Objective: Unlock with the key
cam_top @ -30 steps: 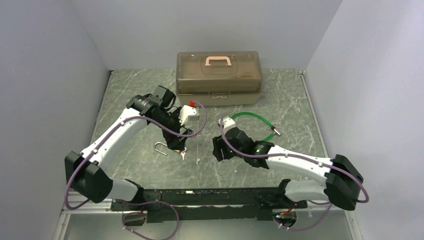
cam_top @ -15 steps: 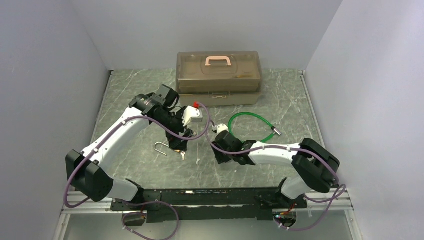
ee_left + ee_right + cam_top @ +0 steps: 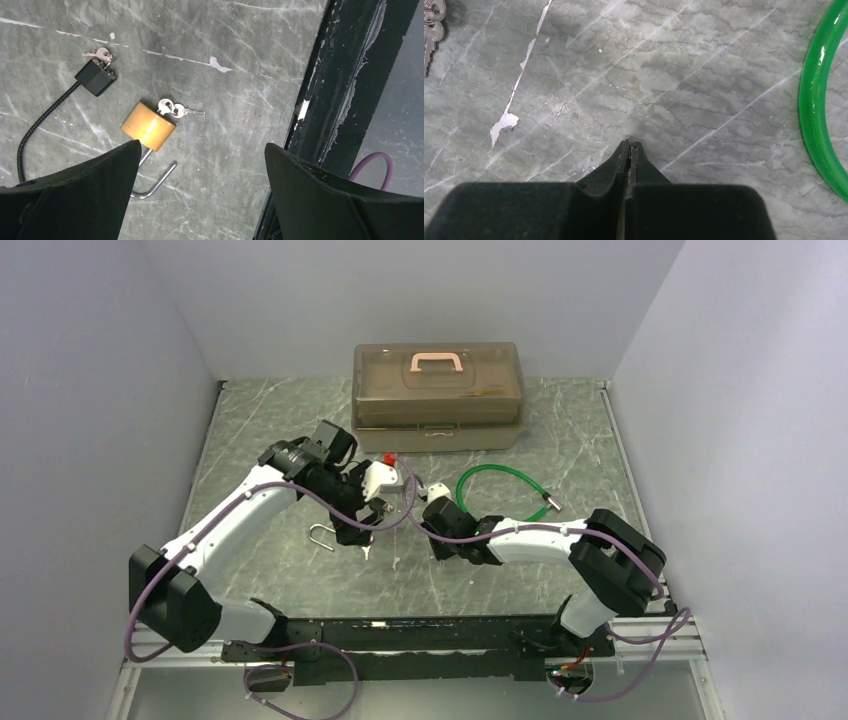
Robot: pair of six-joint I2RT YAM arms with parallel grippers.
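left claw (image 3: 202, 147): wide open, empty, above padlock (image 3: 148, 126) | right claw (image 3: 630, 145): closed on nothing, tips pointing at table (image 3: 704, 60) | key (image 3: 189, 111): on table at padlock's base

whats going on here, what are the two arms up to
Two robot arms are working on unlocking a lock. The left claw hangs wide open above a brass padlock lying on the table, its shackle apparently swung open and its keys at its base. The right claw is shut on nothing, over bare table beside a green cable loop.
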